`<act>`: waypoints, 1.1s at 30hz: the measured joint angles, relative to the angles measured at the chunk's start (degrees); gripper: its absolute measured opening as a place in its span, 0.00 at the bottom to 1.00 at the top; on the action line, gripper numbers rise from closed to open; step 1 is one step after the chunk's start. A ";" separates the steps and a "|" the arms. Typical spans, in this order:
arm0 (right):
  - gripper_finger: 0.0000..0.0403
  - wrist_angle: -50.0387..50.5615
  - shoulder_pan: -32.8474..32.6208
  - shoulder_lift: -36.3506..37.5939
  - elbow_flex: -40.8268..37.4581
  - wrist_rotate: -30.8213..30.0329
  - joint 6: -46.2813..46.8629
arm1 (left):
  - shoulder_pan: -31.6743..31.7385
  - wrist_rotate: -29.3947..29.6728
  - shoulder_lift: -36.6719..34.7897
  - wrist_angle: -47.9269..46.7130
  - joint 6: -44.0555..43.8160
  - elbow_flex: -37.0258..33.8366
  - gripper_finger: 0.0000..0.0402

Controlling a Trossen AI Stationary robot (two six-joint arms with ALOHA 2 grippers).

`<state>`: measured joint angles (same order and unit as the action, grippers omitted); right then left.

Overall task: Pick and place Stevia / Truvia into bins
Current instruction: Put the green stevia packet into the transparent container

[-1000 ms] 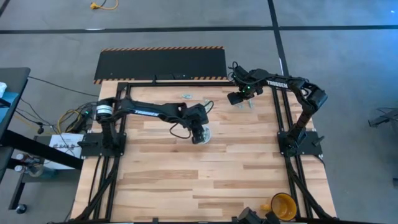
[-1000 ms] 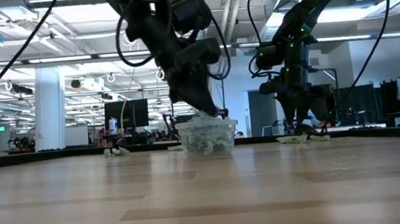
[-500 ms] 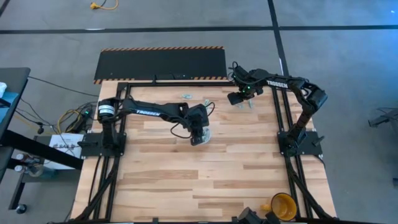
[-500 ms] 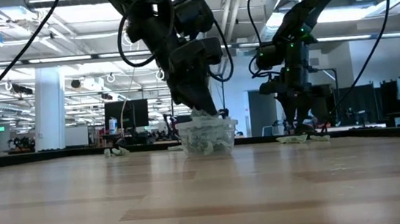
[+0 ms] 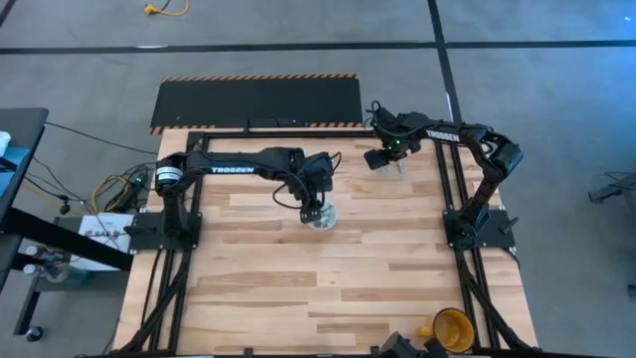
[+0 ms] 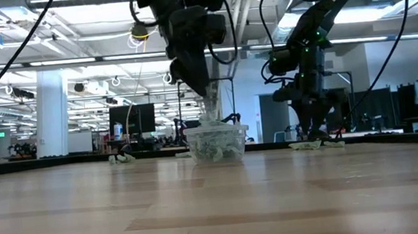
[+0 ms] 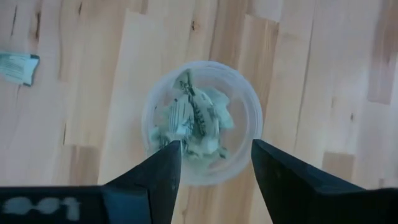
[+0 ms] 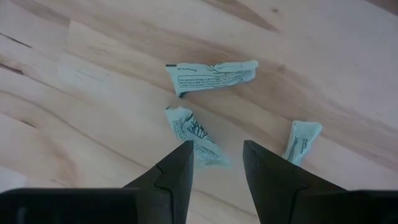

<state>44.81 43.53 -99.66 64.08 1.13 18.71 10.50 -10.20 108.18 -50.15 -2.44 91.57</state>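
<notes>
The bin, a clear cup [image 5: 324,217] [image 6: 217,141], stands on its base on the wooden table and holds several pale green Stevia sachets [image 7: 194,121]. My left gripper [image 5: 315,204] [image 7: 214,155] hangs open just above the cup's mouth with nothing between its fingers. At the far right, my right gripper [image 5: 389,159] [image 8: 216,155] points down, open, over three loose sachets [image 8: 211,73] [image 8: 194,135] [image 8: 302,140] that lie flat on the table. One of them lies just ahead of the gap between its fingers.
More loose sachets lie near the table's far edge [image 5: 296,153] [image 5: 329,162] and show in the low view [image 6: 121,158]. A yellow mug [image 5: 453,328] stands at the near right corner. A black mat with striped edges [image 5: 258,99] lies beyond the far edge.
My left gripper has risen from the cup's mouth to just above it and has tipped less steeply, with its arm lifting. The cup has stayed in place. My right gripper has kept still.
</notes>
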 joint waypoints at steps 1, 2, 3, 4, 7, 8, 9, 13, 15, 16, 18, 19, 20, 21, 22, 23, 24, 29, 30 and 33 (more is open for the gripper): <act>0.33 -0.19 0.00 0.00 -0.01 -0.14 -0.19 | -0.10 0.03 0.00 -1.37 0.02 0.63 0.46; 0.33 -0.34 0.00 0.00 -0.01 -0.18 -0.36 | -0.19 0.10 0.00 -2.28 0.02 0.95 0.46; 0.33 -0.33 0.00 0.00 -0.01 -0.26 -0.63 | -0.28 0.17 -0.03 -2.96 0.03 1.07 0.46; 0.33 -0.32 0.00 0.00 -0.01 -0.54 -0.67 | -0.33 0.19 -0.27 -4.01 0.12 1.05 0.46; 0.33 -1.11 -0.34 -0.41 -0.01 -1.25 -0.71 | -0.37 1.61 -1.24 -7.56 0.37 0.96 0.46; 0.33 -1.24 -0.50 -0.90 -0.01 -1.25 -0.71 | -0.37 2.40 -1.61 -8.98 0.16 0.96 0.46; 0.33 -1.12 -0.71 -1.51 -0.01 -1.25 -0.71 | -0.37 3.39 -2.03 -10.06 -0.17 0.94 0.46; 0.33 -1.96 -1.27 -4.79 -0.03 -1.33 -1.24 | -0.41 6.08 -4.75 -11.66 -1.31 0.91 0.46; 0.33 -2.22 -1.31 -6.15 -0.03 -1.35 -1.63 | -0.73 7.37 -6.33 -11.93 -1.50 0.91 0.46; 0.33 -2.24 -1.49 -6.65 -0.03 -1.43 -1.67 | -0.92 8.33 -7.09 -12.13 -1.56 0.91 0.46; 0.33 -2.18 -1.49 -7.37 0.15 -1.45 -1.77 | -1.44 10.63 -8.53 -12.22 -1.79 0.91 0.46; 0.33 -2.19 -1.39 -7.67 0.20 -1.45 -1.80 | -1.65 11.68 -9.20 -12.33 -1.90 0.91 0.46; 0.33 -2.19 -1.40 -7.92 0.26 -1.44 -1.85 | -1.95 12.63 -9.89 -12.45 -1.99 0.91 0.46; 0.33 -2.18 -1.40 -7.96 0.26 -1.41 -2.09 | -2.24 13.42 -10.50 -12.50 -2.03 0.91 0.46; 0.33 -2.18 -1.41 -7.97 0.25 -1.31 -2.20 | -2.51 14.14 -11.06 -12.55 -2.24 0.91 0.46; 0.33 -2.20 -1.46 -7.96 0.23 -1.30 -2.22 | -2.75 15.00 -11.61 -12.54 -2.49 0.91 0.46; 0.33 -2.22 -1.56 -7.98 0.23 -1.37 -2.22 | -3.07 15.77 -12.05 -12.56 -2.82 0.91 0.46; 0.29 -2.44 -1.99 -7.67 0.12 -1.50 -2.70 | -4.66 20.43 -13.84 -14.32 -4.48 0.90 0.46; 0.27 -2.53 -2.19 -7.67 0.12 -1.55 -2.72 | -5.26 21.72 -14.33 -14.54 -4.88 0.64 0.46; 0.18 -2.74 -2.32 -7.67 0.10 -1.68 -2.84 | -7.20 25.51 -17.27 -13.35 -5.09 -2.82 0.46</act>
<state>42.07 41.21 -107.33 64.18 -0.55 15.87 3.30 15.31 90.91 -63.50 -7.52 88.75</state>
